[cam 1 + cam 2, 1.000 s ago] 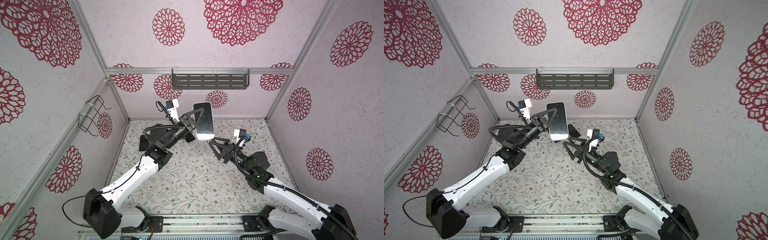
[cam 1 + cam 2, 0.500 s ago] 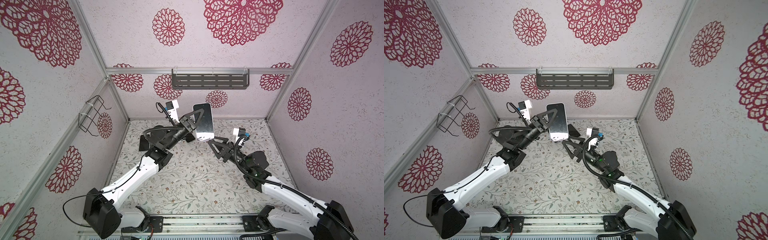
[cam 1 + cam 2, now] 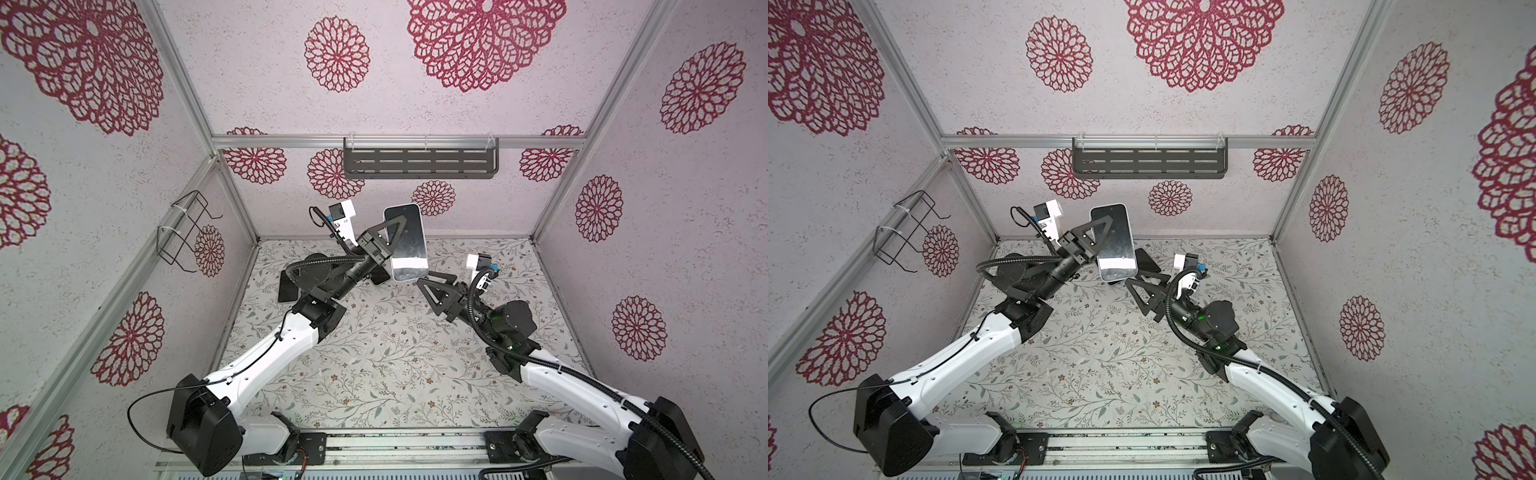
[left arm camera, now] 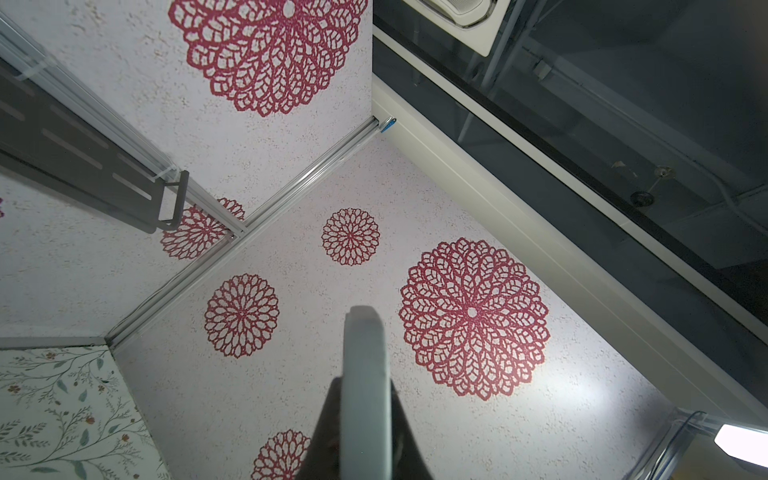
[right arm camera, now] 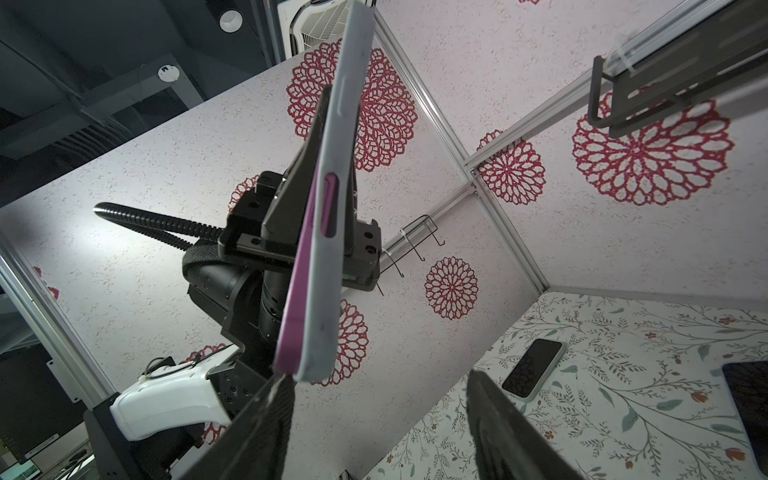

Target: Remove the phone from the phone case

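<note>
Left tool [image 3: 400, 226] clamped, raised; right tool [image 3: 424, 278] agape

No lettering, brand, number or sign can be read in any view. The phone [image 3: 405, 243] shows a blank, reflective screen, its phone case [image 5: 332, 291] is whitish with pink showing at the side, and the walls [image 3: 457, 116] carry only red flower prints.
</note>
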### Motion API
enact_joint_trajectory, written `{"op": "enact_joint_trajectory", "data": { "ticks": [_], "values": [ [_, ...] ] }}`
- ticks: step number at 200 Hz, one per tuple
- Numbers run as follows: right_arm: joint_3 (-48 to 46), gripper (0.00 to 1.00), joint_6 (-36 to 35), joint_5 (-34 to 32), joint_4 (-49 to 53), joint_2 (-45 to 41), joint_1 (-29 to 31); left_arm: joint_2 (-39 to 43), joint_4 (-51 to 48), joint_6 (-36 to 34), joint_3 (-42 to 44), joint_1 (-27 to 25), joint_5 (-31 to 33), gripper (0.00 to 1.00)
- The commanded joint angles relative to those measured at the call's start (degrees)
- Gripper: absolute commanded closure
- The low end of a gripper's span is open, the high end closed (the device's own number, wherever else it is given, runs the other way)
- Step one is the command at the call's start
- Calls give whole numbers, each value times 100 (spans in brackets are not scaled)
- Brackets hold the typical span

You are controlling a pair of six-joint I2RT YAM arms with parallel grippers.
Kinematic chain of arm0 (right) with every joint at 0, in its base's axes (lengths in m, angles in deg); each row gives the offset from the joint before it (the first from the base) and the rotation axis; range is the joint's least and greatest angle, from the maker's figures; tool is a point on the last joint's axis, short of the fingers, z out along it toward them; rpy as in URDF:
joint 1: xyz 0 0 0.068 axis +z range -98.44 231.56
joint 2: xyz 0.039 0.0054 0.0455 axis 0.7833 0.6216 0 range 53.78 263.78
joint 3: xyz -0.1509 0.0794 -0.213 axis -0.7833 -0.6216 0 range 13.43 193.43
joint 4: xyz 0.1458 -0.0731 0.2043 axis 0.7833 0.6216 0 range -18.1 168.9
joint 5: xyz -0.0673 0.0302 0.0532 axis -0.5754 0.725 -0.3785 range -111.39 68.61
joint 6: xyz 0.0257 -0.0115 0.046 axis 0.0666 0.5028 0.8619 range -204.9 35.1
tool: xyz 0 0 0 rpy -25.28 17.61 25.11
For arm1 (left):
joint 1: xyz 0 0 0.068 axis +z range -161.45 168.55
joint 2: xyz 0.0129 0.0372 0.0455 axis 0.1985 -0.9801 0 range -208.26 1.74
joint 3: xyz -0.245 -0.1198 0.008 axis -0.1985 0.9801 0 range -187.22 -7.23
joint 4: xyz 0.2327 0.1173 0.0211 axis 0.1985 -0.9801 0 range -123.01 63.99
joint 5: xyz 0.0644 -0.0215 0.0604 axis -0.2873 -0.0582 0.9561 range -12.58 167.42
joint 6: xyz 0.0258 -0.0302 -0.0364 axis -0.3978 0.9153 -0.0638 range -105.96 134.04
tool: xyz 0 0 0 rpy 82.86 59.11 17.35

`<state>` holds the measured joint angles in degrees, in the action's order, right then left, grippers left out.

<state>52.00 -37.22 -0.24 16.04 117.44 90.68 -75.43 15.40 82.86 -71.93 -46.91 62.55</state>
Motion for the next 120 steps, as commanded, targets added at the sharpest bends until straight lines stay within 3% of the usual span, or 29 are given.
{"op": "enact_joint_trajectory", "data": {
  "ticks": [1,120],
  "values": [
    [76,33,230,-202,-411,49,-165,-17,490,160,-77,-152,-245,100],
    [304,42,475,-142,42,288,-466,-462,1036,597,-138,-632,-599,100]
  ]
}}
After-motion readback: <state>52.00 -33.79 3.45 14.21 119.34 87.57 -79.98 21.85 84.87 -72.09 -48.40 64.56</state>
